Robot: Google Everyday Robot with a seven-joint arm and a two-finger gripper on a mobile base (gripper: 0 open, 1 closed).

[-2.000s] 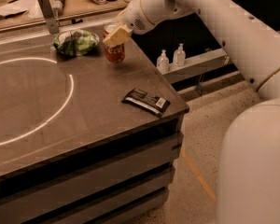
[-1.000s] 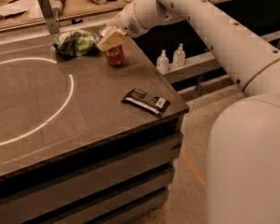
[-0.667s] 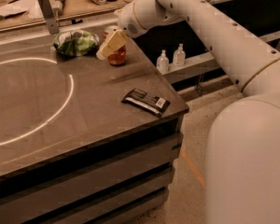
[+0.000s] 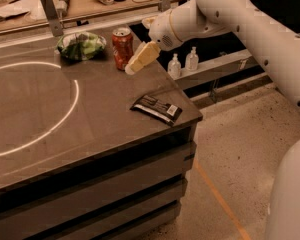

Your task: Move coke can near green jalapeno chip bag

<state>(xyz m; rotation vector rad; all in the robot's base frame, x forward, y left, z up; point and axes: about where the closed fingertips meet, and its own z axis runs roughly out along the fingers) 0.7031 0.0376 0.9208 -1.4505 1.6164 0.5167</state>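
I see the coke can (image 4: 122, 48) standing upright toward the far right of the table (image 4: 105, 134). It is just to the right of the green jalapeno chip bag (image 4: 81, 45), with a narrow gap between them. The gripper (image 4: 141, 58) hangs just right of the can, angled down toward its base. I cannot tell whether they touch, but the gripper is spread. Nearer me, by the table's right edge, a black wrapped bar (image 4: 156, 108) lies well apart from the can.
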